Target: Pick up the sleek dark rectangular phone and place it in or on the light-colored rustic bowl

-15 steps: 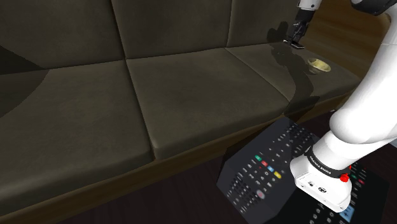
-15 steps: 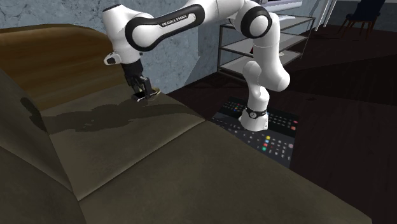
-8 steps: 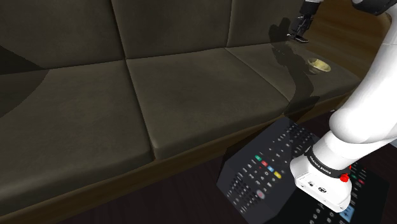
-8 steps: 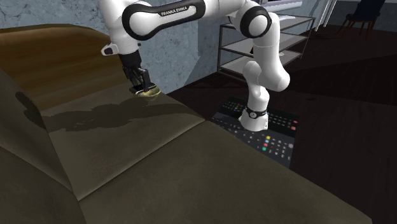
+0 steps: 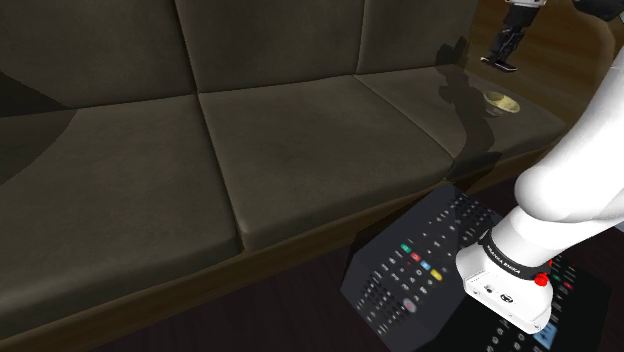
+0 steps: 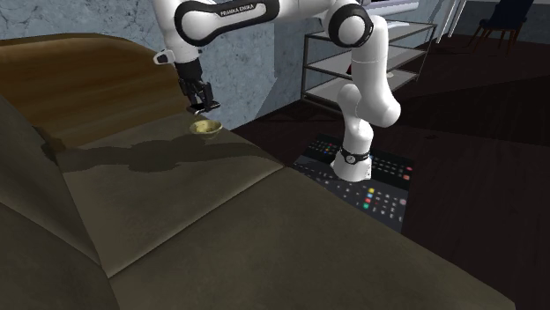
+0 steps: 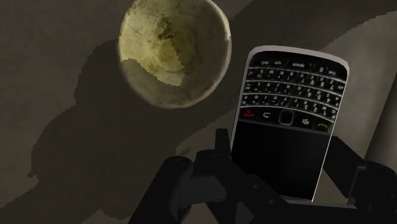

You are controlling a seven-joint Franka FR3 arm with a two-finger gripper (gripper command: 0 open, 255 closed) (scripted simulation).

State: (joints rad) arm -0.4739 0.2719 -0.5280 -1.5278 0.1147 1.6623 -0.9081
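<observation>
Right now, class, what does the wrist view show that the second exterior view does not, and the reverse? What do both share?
Wrist view: the phone with its keypad and dark screen, clasped between the fingers of the gripper. Second exterior view: the whole white arm, its stand on the floor, and a shelf unit behind. Both: the pale bowl, empty, on the sofa cushion, with the gripper raised near it.

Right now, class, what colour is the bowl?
The bowl is pale yellowish cream, mottled; the wrist view shows it best.
</observation>
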